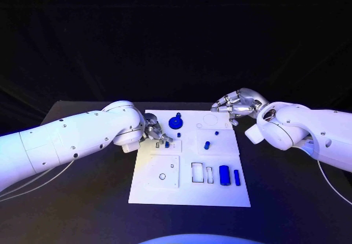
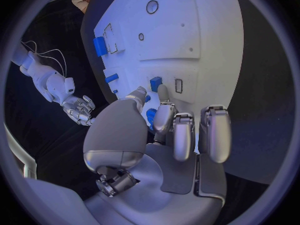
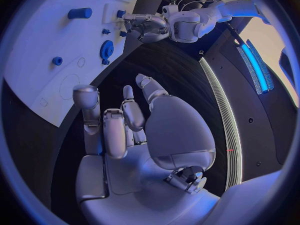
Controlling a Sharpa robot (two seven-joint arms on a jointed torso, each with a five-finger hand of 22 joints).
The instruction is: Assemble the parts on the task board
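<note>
Several parts [image 1: 224,175] lie loose on the task board [image 1: 154,190] (much remains); left hand [image 1: 155,131] holds nothing, right hand [image 1: 233,103] released.

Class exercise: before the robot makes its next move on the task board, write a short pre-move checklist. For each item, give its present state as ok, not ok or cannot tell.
1. Left hand holds a blue part: not ok, in the left wrist view the blue block sits on its plate beyond thumb and finger.
2. Left hand is over the board: ok, at its left edge.
3. Right hand is free: ok, fingers apart, nothing in it.
4. Right hand is off the board: ok, by the far right corner.
5. Gear is seated: cannot tell.
6. Two blue cylinders lie near the slots: ok.
</note>
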